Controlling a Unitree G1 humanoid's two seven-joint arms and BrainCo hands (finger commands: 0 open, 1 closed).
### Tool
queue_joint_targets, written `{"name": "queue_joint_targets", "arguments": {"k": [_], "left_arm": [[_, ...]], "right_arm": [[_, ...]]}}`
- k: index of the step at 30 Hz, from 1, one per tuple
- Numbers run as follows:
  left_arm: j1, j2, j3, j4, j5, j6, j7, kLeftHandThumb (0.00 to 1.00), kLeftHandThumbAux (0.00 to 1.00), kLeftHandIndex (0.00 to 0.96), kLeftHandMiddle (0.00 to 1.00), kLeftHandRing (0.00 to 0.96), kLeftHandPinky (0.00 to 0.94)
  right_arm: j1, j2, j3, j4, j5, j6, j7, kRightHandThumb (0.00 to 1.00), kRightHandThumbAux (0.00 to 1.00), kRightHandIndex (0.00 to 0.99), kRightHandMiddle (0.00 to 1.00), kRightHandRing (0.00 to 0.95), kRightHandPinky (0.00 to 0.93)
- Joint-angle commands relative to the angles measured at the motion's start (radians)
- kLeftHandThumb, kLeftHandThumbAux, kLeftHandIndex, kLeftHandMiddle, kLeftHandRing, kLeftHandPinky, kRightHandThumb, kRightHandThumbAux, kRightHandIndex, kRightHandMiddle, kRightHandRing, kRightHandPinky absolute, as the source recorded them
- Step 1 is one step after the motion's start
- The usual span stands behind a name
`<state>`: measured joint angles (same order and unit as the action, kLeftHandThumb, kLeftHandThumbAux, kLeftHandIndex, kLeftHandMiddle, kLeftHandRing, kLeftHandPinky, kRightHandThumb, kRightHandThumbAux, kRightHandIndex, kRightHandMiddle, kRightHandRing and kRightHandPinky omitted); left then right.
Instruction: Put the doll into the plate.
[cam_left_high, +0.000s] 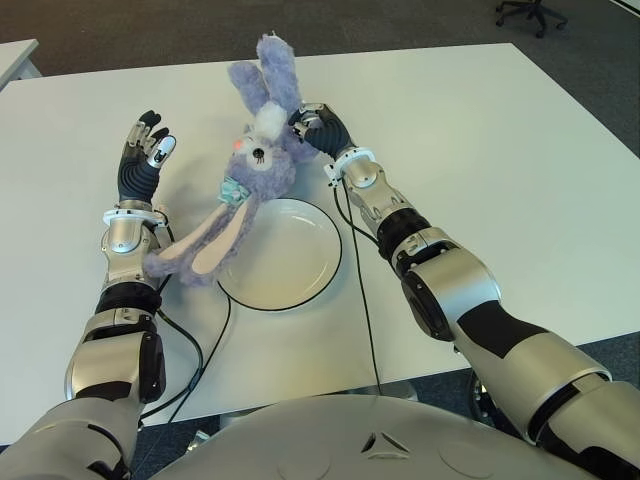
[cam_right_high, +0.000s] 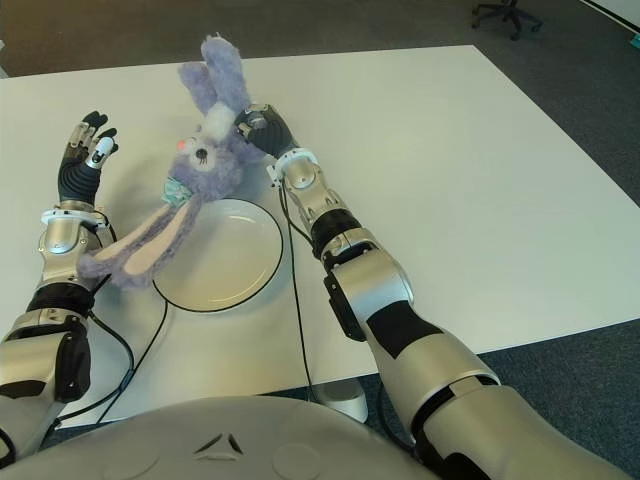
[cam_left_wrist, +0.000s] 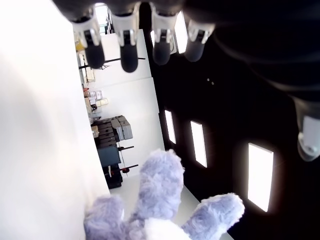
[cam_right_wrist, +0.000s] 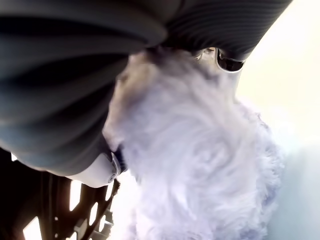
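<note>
The doll (cam_left_high: 265, 150) is a purple plush rabbit with long ears. It is held off the white table (cam_left_high: 480, 180), legs up; its ears hang down over the left rim of the white plate (cam_left_high: 290, 255). My right hand (cam_left_high: 312, 124) is shut on the doll's body from the right, above the far edge of the plate. In the right wrist view the fur (cam_right_wrist: 200, 165) presses against the curled fingers. My left hand (cam_left_high: 146, 148) is raised to the left of the doll, fingers (cam_left_wrist: 129, 47) spread and holding nothing. The doll's feet (cam_left_wrist: 160, 200) show in the left wrist view.
Black cables (cam_left_high: 360, 290) run from both wrists across the table toward the front edge. An office chair (cam_left_high: 530, 12) stands on the dark floor beyond the far right corner. Another table's corner (cam_left_high: 15, 55) shows at the far left.
</note>
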<state>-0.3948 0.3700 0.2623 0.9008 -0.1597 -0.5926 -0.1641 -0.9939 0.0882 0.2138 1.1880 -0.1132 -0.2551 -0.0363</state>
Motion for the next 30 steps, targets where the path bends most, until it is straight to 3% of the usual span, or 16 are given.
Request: {"name": "queue_joint_targets", "arguments": {"k": [1, 17, 30], "left_arm": [[0.106, -0.079, -0.009, 0.056, -0.007, 0.024, -0.021, 0.000, 0.435, 0.000, 0.069, 0.093, 0.146], [0.098, -0.070, -0.005, 0.065, -0.001, 0.040, -0.014, 0.000, 0.436, 0.000, 0.065, 0.079, 0.126], [0.100, -0.075, -0.007, 0.053, 0.000, 0.029, -0.017, 0.000, 0.428, 0.000, 0.067, 0.082, 0.124]], "right_arm": [[0.093, 0.161, -0.004, 0.038, 0.007, 0.081, 0.031, 0.704, 0.710, 0.435, 0.791, 0.814, 0.841], [0.071, 0.173, -0.053, 0.023, 0.034, 0.130, -0.037, 0.711, 0.713, 0.440, 0.846, 0.861, 0.873], [0.086, 0.194, -0.114, 0.002, 0.092, 0.036, -0.095, 0.712, 0.716, 0.440, 0.851, 0.863, 0.866]]}}
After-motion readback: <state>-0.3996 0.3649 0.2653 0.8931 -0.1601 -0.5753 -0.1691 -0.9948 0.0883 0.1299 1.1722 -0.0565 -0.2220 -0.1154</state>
